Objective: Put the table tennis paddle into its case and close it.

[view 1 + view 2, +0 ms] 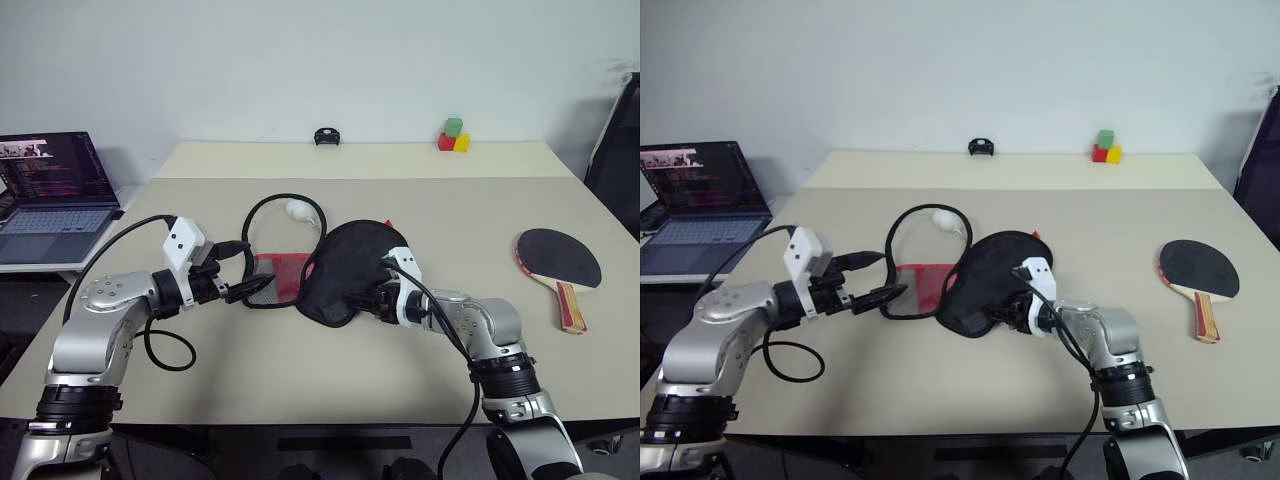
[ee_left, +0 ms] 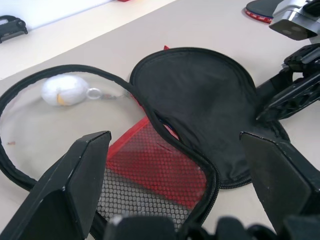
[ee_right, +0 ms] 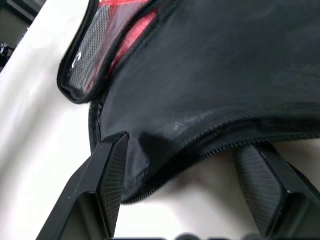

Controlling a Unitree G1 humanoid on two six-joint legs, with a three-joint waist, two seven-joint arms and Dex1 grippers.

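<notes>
The case (image 1: 350, 265) lies at the table's middle, a black fabric pouch with a red mesh part (image 2: 150, 170) at its left end. A black loop of its edge curves back around a small white ball (image 1: 297, 209). My left gripper (image 1: 245, 288) is open just left of the mesh end, and its fingers (image 2: 75, 190) stand wide on either side of it. At the pouch's near right edge my right gripper (image 1: 365, 300) is open, its fingers (image 3: 110, 175) straddling the zip rim. Well to the right, flat on the table, lies the table tennis paddle (image 1: 558, 258), black face up and handle toward me.
An open laptop (image 1: 55, 195) sits on a lower surface at the left. At the table's far edge are red, green and yellow blocks (image 1: 454, 135) and a small black object (image 1: 326, 136). Black cables hang from both arms.
</notes>
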